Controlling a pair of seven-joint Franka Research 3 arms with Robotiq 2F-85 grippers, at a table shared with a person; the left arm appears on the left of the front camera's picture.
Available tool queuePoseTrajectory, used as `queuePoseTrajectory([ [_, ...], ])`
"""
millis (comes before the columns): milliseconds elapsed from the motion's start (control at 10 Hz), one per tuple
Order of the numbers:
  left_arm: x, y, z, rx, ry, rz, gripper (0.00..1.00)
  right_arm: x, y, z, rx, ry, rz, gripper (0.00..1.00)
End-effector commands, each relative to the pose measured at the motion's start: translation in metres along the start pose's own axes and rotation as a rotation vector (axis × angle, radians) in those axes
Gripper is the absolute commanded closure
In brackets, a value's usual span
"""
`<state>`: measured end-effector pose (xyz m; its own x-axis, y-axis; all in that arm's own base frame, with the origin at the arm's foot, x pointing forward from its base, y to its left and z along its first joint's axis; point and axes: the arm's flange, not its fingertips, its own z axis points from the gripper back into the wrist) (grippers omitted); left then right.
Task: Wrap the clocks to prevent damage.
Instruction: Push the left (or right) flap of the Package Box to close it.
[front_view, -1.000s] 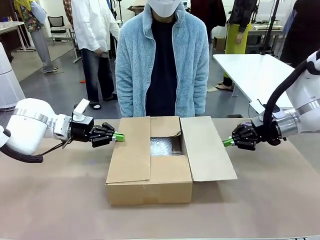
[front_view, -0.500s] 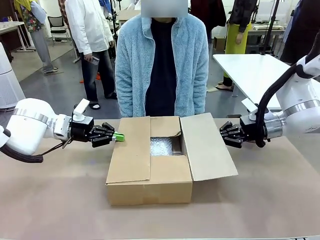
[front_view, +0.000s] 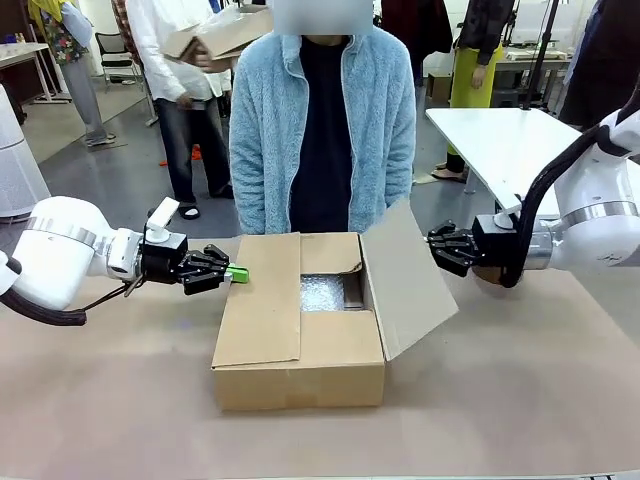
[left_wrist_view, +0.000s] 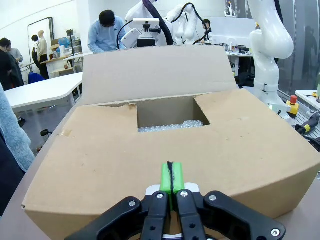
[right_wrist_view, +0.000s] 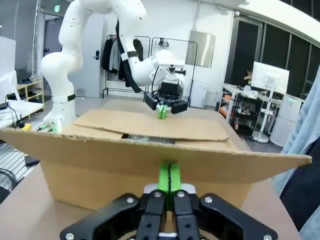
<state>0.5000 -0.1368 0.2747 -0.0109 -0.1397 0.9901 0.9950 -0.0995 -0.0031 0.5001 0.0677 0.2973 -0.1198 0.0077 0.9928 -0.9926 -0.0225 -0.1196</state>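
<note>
In the front view, the left arm (front_view: 65, 250) is reaching in from the side, lying low and flat over the table (front_view: 520, 400). The left gripper (front_view: 237, 273) is pointing at the cardboard box (front_view: 300, 372), its tip over the left flap's outer edge. Its green pads are pressed together with nothing between them. The right arm (front_view: 600, 215) is bending in from the other side. The right gripper (front_view: 434, 245) is pointing sideways at the right flap (front_view: 405, 285), and its tip is touching the flap's outer face. The flap is tilting up. It is clenched too. Bubble wrap (front_view: 322, 292) is lying in the gap between the flaps. Whether a clock is sitting under it cannot be told. A person (front_view: 325, 120) in a fluffy blue jacket is standing at the far side, arms hanging down.

In the left wrist view, the left gripper (left_wrist_view: 171, 177) is squeezing its green pads shut, and it is holding nothing. It is resting its tip on the box's closed flap. The far flap (left_wrist_view: 155, 72) is standing up, and bubble wrap (left_wrist_view: 172, 126) is showing in the opening.

In the right wrist view, the right gripper (right_wrist_view: 169, 176) is closed tight, and its tip is pushing against the flap (right_wrist_view: 100, 147). Across the box, the left gripper (right_wrist_view: 162, 111) is pointing back this way, with the left arm (right_wrist_view: 75, 50) curving tall behind it.
</note>
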Motion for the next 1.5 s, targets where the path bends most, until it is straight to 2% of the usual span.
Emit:
queuePoseTrajectory([
  [0,-0.003,0.0,-0.001,0.004,0.003,0.002,0.99,-0.012,-0.003,-0.026,0.006,-0.015,0.023,0.99],
  [500,-0.003,0.0,-0.001,0.004,0.003,0.002,0.99,-0.043,-0.02,-0.087,0.085,0.01,-0.048,0.99],
  [1100,-0.003,0.0,-0.001,0.004,0.003,0.002,0.99,-0.056,-0.024,-0.102,0.101,0.039,-0.072,0.99],
  [1400,-0.003,0.0,-0.001,0.004,0.003,0.002,0.99,-0.079,-0.023,-0.096,0.156,0.085,-0.164,0.99],
])
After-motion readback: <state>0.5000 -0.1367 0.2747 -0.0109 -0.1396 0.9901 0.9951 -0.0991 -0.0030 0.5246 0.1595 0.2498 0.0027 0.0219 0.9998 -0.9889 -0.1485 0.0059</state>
